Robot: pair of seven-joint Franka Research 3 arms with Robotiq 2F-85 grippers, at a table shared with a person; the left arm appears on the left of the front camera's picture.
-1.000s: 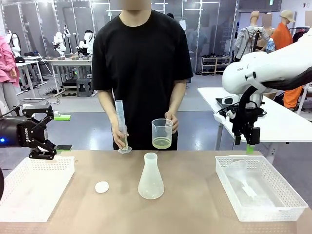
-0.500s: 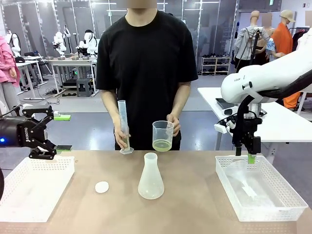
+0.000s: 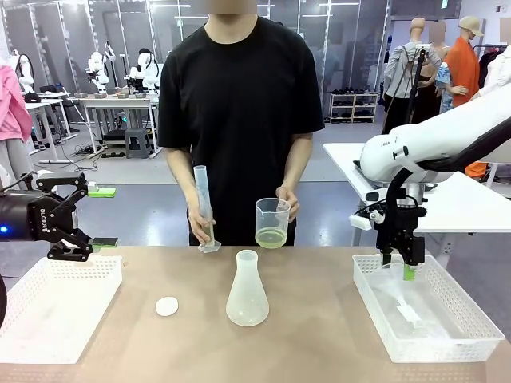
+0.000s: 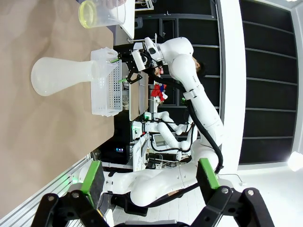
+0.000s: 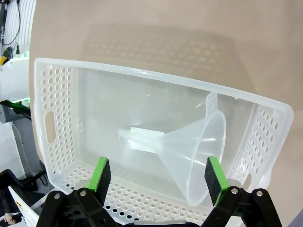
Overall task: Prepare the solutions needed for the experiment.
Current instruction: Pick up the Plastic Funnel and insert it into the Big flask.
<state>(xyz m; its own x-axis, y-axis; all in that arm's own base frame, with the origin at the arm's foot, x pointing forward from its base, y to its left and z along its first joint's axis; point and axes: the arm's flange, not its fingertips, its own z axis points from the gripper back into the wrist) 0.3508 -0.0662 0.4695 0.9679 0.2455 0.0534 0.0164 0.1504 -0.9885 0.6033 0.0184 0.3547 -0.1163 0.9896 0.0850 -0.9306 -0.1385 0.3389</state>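
The solutions are a shallow pale yellow-green layer (image 3: pixel 271 237) in a clear beaker (image 3: pixel 271 215) that the person holds in one hand above the table's far edge. The same liquid (image 4: pixel 87 13) appears in the left wrist view. The person's other hand holds a tall measuring cylinder (image 3: pixel 204 203). A clear conical flask (image 3: pixel 247 289) stands mid-table. My right gripper (image 3: pixel 403 262) hangs open just above the right basket (image 3: pixel 471 307), over a clear funnel (image 5: pixel 194 151) lying inside it, which sits between its green pads (image 5: pixel 100 174). My left gripper (image 3: pixel 84 217) is open above the left basket (image 3: pixel 56 319).
A small white round disc (image 3: pixel 167 306) lies left of the flask. The two white perforated baskets sit at the table's left and right ends. In the left wrist view the flask (image 4: pixel 66 75) and right basket (image 4: pixel 106 80) lie beyond my open left gripper (image 4: pixel 149 175).
My right gripper has come down and a little left, from above the right basket's far edge to just over the funnel. The person has shifted the beaker slightly. The left arm stays still.
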